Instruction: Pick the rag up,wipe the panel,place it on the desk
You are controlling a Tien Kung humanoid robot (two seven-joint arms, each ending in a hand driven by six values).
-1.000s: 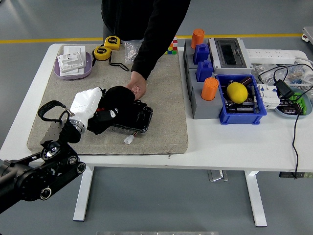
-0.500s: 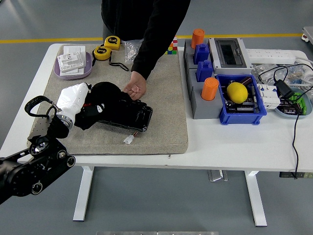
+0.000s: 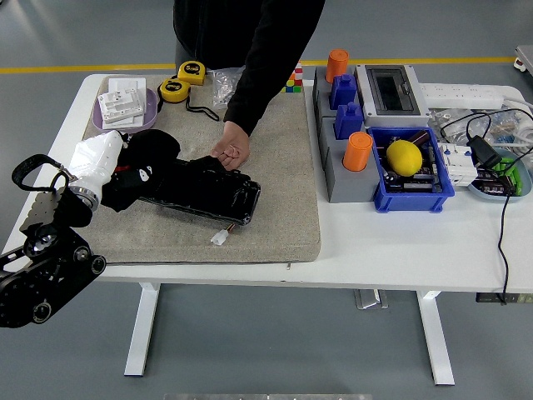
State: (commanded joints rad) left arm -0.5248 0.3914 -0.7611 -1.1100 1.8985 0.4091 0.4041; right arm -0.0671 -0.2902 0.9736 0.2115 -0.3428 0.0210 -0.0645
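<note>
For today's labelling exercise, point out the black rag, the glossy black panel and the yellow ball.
black rag point(image 3: 150, 154), head view, on its bunched top
glossy black panel point(image 3: 218, 197), head view, on its flat face
yellow ball point(image 3: 404, 157), head view, on its centre

Light is bright and even across the frame, coming from overhead; nothing is dim or washed out. Shadows are soft and short: a faint one lies under the person's sleeve point(image 3: 260, 71) in the upper middle, and a darker band sits beneath the table point(image 3: 400, 258) edge along the lower part of the frame. The glossy black panel point(image 3: 204, 193) at centre left carries small pale glints on its surface. Its dark mass and the black rag point(image 3: 143, 165) beside it lose detail, merging into one another. Focus is sharp from centre to right. The arm point(image 3: 42, 279) in the lower left is slightly soft. Straight edges bow very little at the borders.
</note>
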